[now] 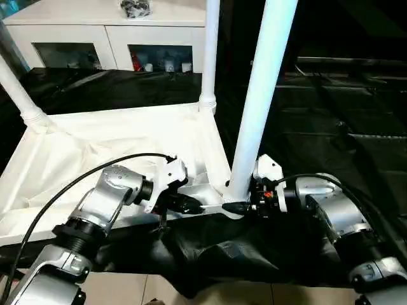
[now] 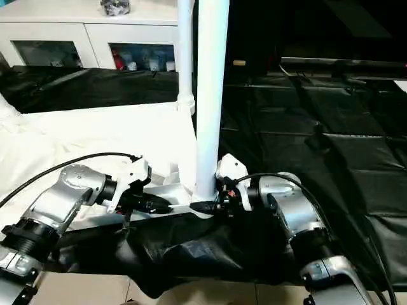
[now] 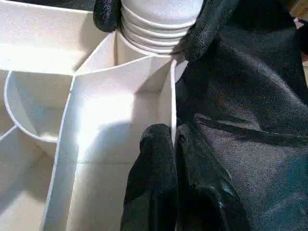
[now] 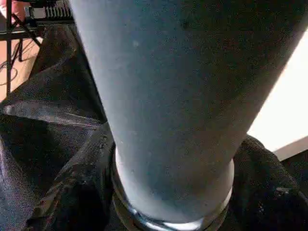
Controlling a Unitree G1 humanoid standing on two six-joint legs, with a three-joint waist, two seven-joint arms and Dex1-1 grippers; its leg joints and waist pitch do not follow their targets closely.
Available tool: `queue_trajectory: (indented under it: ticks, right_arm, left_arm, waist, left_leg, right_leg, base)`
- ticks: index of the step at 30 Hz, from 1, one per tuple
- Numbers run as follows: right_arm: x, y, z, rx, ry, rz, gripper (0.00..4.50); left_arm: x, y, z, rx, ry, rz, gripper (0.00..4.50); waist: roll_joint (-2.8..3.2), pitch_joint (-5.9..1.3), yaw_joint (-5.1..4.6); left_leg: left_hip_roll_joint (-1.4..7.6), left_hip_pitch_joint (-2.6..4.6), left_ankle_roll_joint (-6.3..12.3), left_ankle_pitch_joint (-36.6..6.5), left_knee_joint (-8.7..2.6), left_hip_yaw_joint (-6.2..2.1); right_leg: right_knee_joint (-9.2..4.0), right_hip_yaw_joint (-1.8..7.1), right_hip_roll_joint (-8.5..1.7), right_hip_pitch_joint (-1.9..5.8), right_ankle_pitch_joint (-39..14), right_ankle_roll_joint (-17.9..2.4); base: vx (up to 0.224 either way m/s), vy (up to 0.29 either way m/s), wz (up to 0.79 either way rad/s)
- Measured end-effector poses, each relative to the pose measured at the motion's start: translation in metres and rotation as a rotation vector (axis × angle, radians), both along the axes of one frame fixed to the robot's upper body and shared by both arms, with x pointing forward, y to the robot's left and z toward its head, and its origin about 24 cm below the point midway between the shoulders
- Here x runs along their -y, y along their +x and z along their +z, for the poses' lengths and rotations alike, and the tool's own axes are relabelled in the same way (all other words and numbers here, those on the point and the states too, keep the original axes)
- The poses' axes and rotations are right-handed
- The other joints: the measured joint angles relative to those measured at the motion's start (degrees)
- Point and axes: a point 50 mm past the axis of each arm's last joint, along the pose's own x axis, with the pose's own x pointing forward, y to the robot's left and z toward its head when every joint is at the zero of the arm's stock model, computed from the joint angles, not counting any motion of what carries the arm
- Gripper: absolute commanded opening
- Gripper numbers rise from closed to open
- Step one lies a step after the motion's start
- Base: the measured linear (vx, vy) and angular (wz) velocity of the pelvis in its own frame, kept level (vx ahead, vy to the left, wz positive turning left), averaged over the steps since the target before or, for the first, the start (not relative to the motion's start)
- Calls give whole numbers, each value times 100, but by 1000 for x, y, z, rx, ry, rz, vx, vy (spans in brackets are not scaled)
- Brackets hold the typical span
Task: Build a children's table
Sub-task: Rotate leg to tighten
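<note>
The white tabletop (image 1: 95, 146) lies upside down on black cloth, ribbed underside up. Three white legs stand in its corner sockets: one at the near right (image 1: 261, 95), one at the far right (image 1: 210, 51), one at the far left (image 1: 19, 89). My left gripper (image 1: 191, 204) is at the near rim beside the near right socket, and its finger (image 3: 151, 163) presses the rim wall, pinching it. My right gripper (image 1: 238, 206) is shut around the ribbed base (image 3: 159, 24) of the near right leg, with a fingertip (image 3: 207, 29) on each side. That leg (image 4: 178, 96) looms close in the right wrist view.
A white glass-door cabinet (image 1: 70, 38) stands behind, with a dark object (image 1: 135, 7) on top. Black cloth (image 1: 331, 108) covers the surface to the right and hangs over the near edge above the tiled floor (image 1: 127, 289).
</note>
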Motion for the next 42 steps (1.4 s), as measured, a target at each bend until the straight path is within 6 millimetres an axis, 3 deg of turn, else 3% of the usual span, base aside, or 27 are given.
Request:
queue_trajectory:
  ticks: [4,12,16,19,22,27,38,42]
  right_arm:
    - [1,6,-5,1,13,-137,274]
    - [-15,43,-10,51,42,-635,273]
    - [-26,55,-10,44,58,-846,273]
    - [-30,57,-10,48,68,-886,343]
    - [-32,57,-10,49,85,-877,377]
    - [-33,54,-10,74,93,-761,377]
    - [-11,28,-7,115,12,-282,377]
    - [-6,15,-4,60,23,-121,342]
  left_arm:
    - [4,6,-3,33,-17,102,0]
    - [31,32,-4,105,-21,381,0]
    - [45,40,-3,122,-23,485,0]
    - [48,40,-4,126,-28,503,0]
    - [48,40,-4,125,-28,494,0]
    - [38,35,-3,119,-31,424,0]
    - [14,19,-2,72,-11,203,0]
    - [4,9,-1,27,-11,103,0]
  waist:
    - [-4,-1,-11]
    - [-8,-3,-197]
    - [-9,-3,-211]
    - [-10,-3,-209]
    - [-9,-3,-212]
    - [-7,-2,-226]
    - [-4,0,-130]
    - [-2,1,-72]
  left_leg:
    - [-1,8,1,3,5,0]
    - [-3,11,-4,6,12,-3]
    - [-1,10,-4,6,-1,-2]
    - [-1,3,-3,4,-6,-1]
    - [-1,3,-2,4,-4,0]
    - [1,2,-2,5,-11,0]
    - [1,-12,4,3,9,3]
    - [3,-16,4,3,9,2]
  right_leg:
    - [3,3,-1,12,1,1]
    - [3,14,-1,6,20,2]
    - [-2,10,1,2,19,3]
    - [-8,9,1,2,17,4]
    - [-8,9,1,2,17,4]
    - [-7,8,1,-12,17,4]
    - [-4,4,0,-10,15,0]
    - [-1,1,0,-12,15,0]
  base:
    - [0,0,0]
    - [0,0,0]
    - [0,0,0]
    - [0,0,0]
    - [0,0,0]
    - [0,0,0]
    - [0,0,0]
    - [0,0,0]
